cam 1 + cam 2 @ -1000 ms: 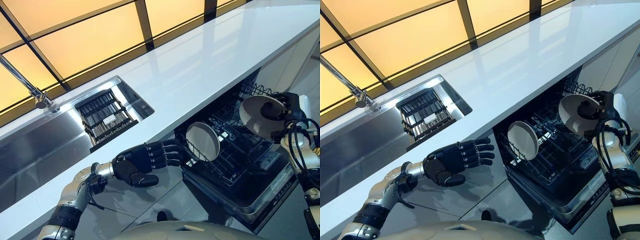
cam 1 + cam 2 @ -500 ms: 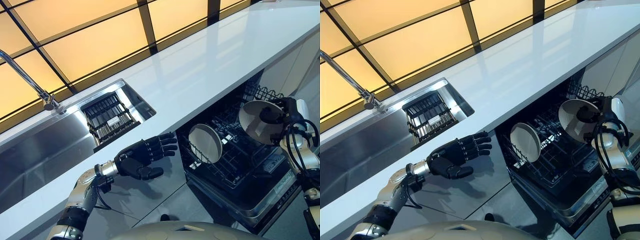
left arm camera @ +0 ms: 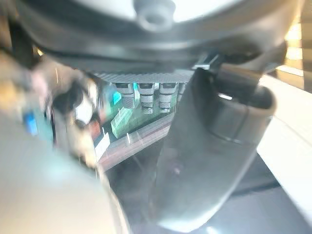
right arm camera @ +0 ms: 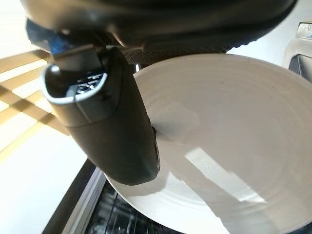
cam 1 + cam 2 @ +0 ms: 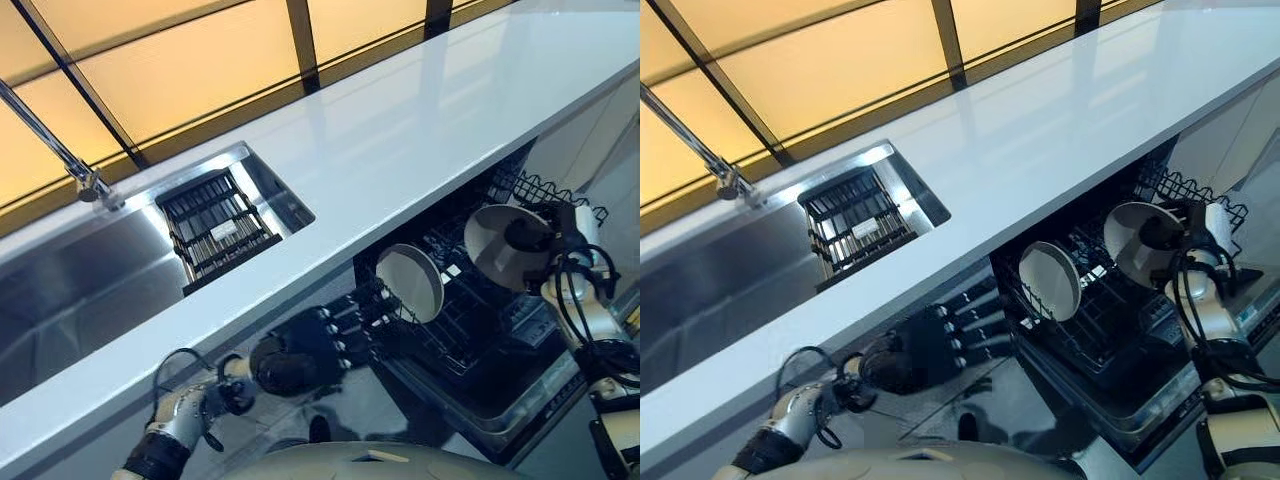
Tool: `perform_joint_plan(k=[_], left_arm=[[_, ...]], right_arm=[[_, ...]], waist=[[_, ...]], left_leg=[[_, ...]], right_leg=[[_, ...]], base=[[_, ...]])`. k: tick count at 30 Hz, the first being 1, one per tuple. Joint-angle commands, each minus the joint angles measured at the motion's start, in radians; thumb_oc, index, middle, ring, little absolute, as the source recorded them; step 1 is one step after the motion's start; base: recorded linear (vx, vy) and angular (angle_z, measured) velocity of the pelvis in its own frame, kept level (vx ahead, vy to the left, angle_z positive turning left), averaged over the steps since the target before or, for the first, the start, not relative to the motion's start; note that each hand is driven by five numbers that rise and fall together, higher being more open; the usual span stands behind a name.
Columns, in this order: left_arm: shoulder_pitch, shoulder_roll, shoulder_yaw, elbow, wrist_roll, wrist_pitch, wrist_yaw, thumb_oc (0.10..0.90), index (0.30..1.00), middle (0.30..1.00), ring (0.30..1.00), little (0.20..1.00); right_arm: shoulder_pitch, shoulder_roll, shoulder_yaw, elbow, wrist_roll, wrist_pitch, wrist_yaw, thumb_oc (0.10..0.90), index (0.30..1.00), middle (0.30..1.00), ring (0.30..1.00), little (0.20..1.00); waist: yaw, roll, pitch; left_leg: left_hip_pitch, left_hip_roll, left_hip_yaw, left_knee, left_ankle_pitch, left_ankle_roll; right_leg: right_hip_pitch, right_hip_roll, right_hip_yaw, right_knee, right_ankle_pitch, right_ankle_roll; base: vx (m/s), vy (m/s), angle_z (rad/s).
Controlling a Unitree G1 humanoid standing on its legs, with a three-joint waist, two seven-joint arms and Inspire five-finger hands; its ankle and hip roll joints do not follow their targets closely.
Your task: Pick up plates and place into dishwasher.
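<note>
Raised since a second ago, my left hand [image 5: 300,358] now hangs below the surface [image 5: 400,130] edge, fingers straight. My right hand [image 5: 545,235] grips the plate [image 5: 495,245] on edge at three o'clock, over the dishwasher rack [image 5: 450,320]; free slots beside the racked plate [image 5: 408,282].

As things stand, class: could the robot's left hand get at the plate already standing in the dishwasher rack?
Probably yes. The left hand, fingers straight, sits just below the counter edge beside the open rack, and nothing lies between it and the standing plate. The right hand holds another plate further along.
</note>
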Motion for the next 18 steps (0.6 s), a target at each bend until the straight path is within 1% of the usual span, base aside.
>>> perform_joint_plan(k=[1, 4, 7, 9, 12, 15, 18], left_arm=[[-0.091, 0.007, -0.016, -0.174, -0.381, 0.030, 0.091, 0.800, 0.900, 0.900, 0.900, 0.900], [-0.113, -0.022, -0.059, -0.241, -0.492, 0.067, 0.190, 0.800, 0.900, 0.900, 0.900, 0.900], [-0.128, -0.025, -0.063, -0.271, -0.560, 0.111, 0.254, 0.800, 0.900, 0.900, 0.900, 0.900], [-0.136, -0.039, -0.075, -0.288, -0.577, 0.139, 0.311, 0.800, 0.900, 0.900, 0.900, 0.900], [-0.138, -0.042, -0.078, -0.285, -0.620, 0.149, 0.351, 0.800, 0.900, 0.900, 0.900, 0.900], [-0.125, -0.043, -0.073, -0.282, -0.604, 0.163, 0.377, 0.800, 0.900, 0.900, 0.900, 0.900], [-0.096, -0.038, -0.065, -0.229, -0.590, 0.188, 0.439, 0.800, 0.900, 0.900, 0.900, 0.900]], right_arm=[[-0.241, -0.015, 0.002, -0.011, -0.082, -0.106, -0.046, 0.100, 0.300, 0.300, 0.300, 0.200], [-0.252, -0.024, -0.003, -0.014, -0.093, -0.110, -0.021, 0.100, 0.300, 0.300, 0.300, 0.200], [-0.269, -0.026, 0.011, -0.007, -0.109, -0.108, -0.016, 0.100, 0.300, 0.300, 0.300, 0.200], [-0.289, -0.027, 0.020, -0.001, -0.121, -0.097, -0.019, 0.100, 0.300, 0.300, 0.300, 0.200], [-0.300, -0.033, 0.032, 0.015, -0.141, -0.091, -0.025, 0.100, 0.300, 0.300, 0.300, 0.200], [-0.307, -0.036, 0.045, 0.017, -0.172, -0.075, -0.037, 0.100, 0.300, 0.300, 0.300, 0.200], [-0.301, -0.045, 0.043, 0.024, -0.158, -0.081, -0.043, 0.100, 0.300, 0.300, 0.300, 0.200]], waist=[[-0.010, -0.113, 0.013], [-0.021, -0.117, 0.018], [-0.024, -0.123, 0.027], [-0.024, -0.126, 0.035], [-0.023, -0.127, 0.045], [-0.018, -0.125, 0.053], [-0.015, -0.123, 0.058]], left_leg=[[0.100, -0.052, 0.011, 0.007, -0.186, 0.017], [0.100, -0.052, 0.020, 0.007, -0.187, 0.018], [0.100, -0.051, 0.029, 0.007, -0.187, 0.018], [0.097, -0.050, 0.034, 0.007, -0.186, 0.020], [0.090, -0.051, 0.039, 0.007, -0.185, 0.020], [0.086, -0.052, 0.047, 0.007, -0.182, 0.021], [0.082, -0.052, 0.054, 0.007, -0.180, 0.021]], right_leg=[[-0.064, 0.007, 0.005, 0.009, 0.077, -0.008], [-0.067, 0.010, 0.007, 0.012, 0.077, -0.009], [-0.072, 0.011, 0.006, 0.018, 0.076, -0.011], [-0.077, 0.012, 0.005, 0.020, 0.078, -0.013], [-0.084, 0.013, 0.000, 0.017, 0.081, -0.014], [-0.086, 0.013, -0.004, 0.013, 0.085, -0.016], [-0.089, 0.011, -0.013, 0.010, 0.089, -0.016]], base=[[0.00, 0.000, 0.00], [0.00, -0.003, 0.01], [0.00, 0.000, 0.00], [-0.01, -0.013, 0.02], [0.00, 0.000, 0.00], [0.01, -0.001, 0.01], [0.00, 0.000, 0.00]])
